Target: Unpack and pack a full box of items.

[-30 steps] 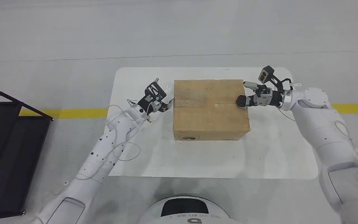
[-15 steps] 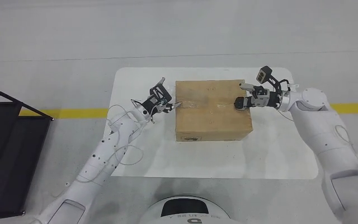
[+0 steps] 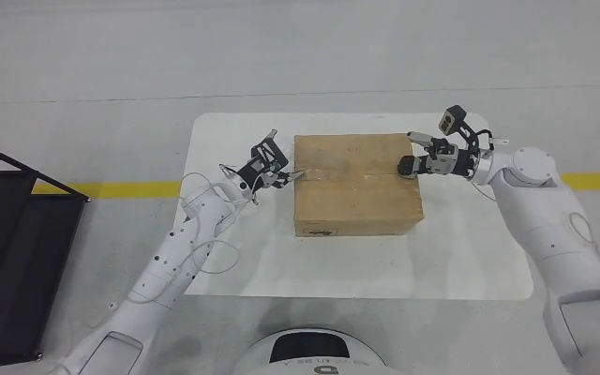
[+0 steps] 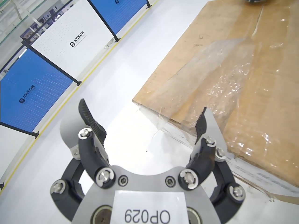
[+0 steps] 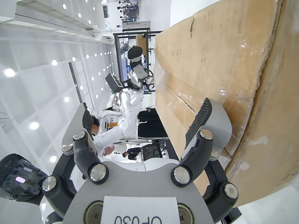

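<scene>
Box [image 3: 356, 183] is sitting shut in the middle of my white table [image 3: 234, 253], flaps down, with clear tape [image 4: 229, 71] running over the centre seam. My left gripper [image 4: 143, 108] hangs just off the box's left end, level with that seam, fingers spread wide. My right gripper [image 5: 146, 104] is at the box's right end, also spread apart, with one finger over the box's top edge. Can't tell if it's actually touching the cardboard.

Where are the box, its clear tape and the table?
box [image 3: 356, 183], top view, middle of its lid.
clear tape [image 4: 222, 78], left wrist view, its shiny stretch.
table [image 3: 281, 262], top view, bare white surface.
</scene>
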`<action>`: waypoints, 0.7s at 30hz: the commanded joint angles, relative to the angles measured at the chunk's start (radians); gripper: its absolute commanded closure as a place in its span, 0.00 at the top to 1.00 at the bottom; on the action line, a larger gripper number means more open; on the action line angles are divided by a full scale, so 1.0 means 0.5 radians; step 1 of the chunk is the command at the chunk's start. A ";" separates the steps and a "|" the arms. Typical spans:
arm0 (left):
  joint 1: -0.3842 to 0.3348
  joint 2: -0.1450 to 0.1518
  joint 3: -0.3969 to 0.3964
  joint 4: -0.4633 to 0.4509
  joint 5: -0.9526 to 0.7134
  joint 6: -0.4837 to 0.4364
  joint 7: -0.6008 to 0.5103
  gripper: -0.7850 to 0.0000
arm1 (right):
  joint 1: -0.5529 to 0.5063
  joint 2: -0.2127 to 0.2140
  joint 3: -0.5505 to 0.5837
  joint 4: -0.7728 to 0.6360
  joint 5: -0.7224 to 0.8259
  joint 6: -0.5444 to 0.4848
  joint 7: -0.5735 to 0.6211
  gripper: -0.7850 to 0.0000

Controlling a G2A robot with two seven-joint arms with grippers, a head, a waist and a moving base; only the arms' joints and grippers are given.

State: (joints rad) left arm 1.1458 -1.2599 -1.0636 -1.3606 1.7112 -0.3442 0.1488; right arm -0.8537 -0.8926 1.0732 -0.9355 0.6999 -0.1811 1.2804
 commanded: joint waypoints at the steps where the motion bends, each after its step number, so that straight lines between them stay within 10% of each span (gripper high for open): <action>1: 0.000 0.000 0.000 0.000 0.001 0.000 0.000 1.00 | -0.009 -0.003 -0.006 -0.082 -0.028 -0.004 -0.045 1.00; 8: 0.000 0.000 0.000 0.000 0.001 0.000 0.000 1.00 | -0.164 0.045 0.008 -0.794 -1.005 0.204 -0.951 1.00; 15: 0.000 0.000 0.000 0.000 0.001 0.000 0.000 1.00 | -0.164 0.045 0.008 -0.794 -1.005 0.204 -0.951 1.00; 21: 0.000 0.000 0.000 0.000 0.001 0.000 0.000 1.00 | -0.189 0.039 -0.166 -1.085 -1.977 0.403 -1.409 1.00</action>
State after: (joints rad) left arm 1.1457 -1.2599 -1.0634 -1.3607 1.7115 -0.3442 0.1489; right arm -0.9403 -0.8731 1.0158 -1.4360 0.1008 -0.0288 0.7360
